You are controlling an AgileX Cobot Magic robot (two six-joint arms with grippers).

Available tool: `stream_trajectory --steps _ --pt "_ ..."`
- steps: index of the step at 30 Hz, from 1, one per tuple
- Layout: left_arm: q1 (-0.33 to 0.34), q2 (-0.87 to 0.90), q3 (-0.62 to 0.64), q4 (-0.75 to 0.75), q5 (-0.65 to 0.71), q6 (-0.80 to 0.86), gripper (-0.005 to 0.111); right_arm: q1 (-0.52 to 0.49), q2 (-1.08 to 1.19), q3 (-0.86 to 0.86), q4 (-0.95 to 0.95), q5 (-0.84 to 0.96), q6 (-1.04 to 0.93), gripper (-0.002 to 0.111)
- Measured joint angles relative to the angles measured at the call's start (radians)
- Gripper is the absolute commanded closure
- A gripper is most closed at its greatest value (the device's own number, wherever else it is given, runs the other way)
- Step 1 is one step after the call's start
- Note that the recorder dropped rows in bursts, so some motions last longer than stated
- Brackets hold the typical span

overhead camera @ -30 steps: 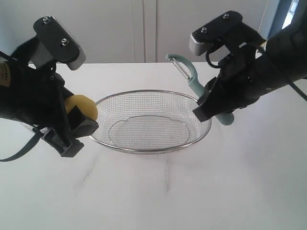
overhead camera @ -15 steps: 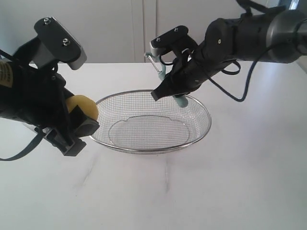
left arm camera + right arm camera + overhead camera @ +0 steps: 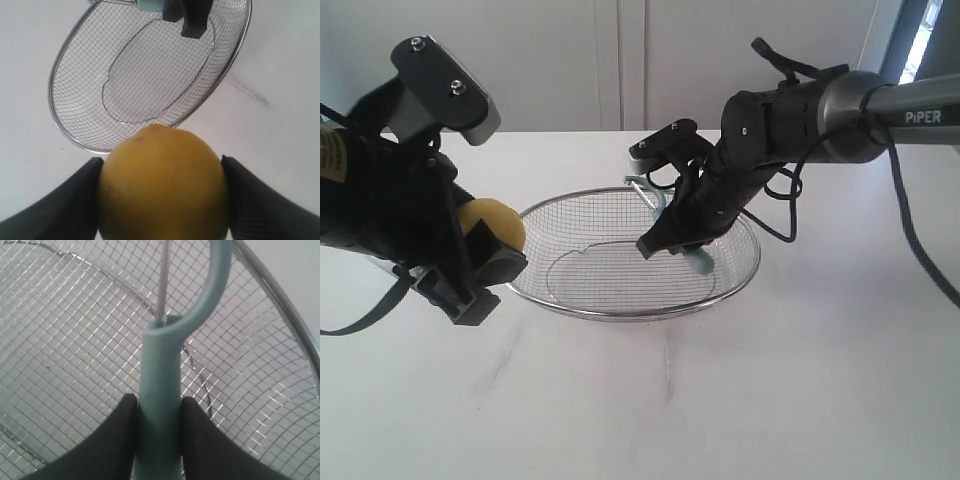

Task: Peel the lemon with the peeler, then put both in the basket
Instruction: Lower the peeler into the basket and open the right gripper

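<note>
Grippers were both clamped: left gripper (image 3: 485,248) on a small round yellow lemon (image 3: 492,222) just outside the nine o'clock rim of the oval silver wire-mesh basket (image 3: 620,314), right gripper (image 3: 675,240) on a slim pale-teal plastic peeler (image 3: 703,263) over its two o'clock part.

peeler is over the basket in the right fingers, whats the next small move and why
Probably ease the right gripper down slightly and open its fingers. The peeler is clamped by its handle, basket mesh directly beneath and the handle end near it, so a release should land it inside. The lemon sits clamped in the left gripper.
</note>
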Motion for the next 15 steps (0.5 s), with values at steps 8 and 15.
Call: stream_trajectory --steps 8,15 --pt "0.0 0.0 0.0 0.0 -0.002 0.0 0.107 0.0 0.065 -0.001 0.0 0.008 0.0 0.108" --pt "0.0 0.0 0.0 0.0 -0.002 0.0 0.107 0.0 0.068 -0.001 0.0 0.008 0.0 0.088"
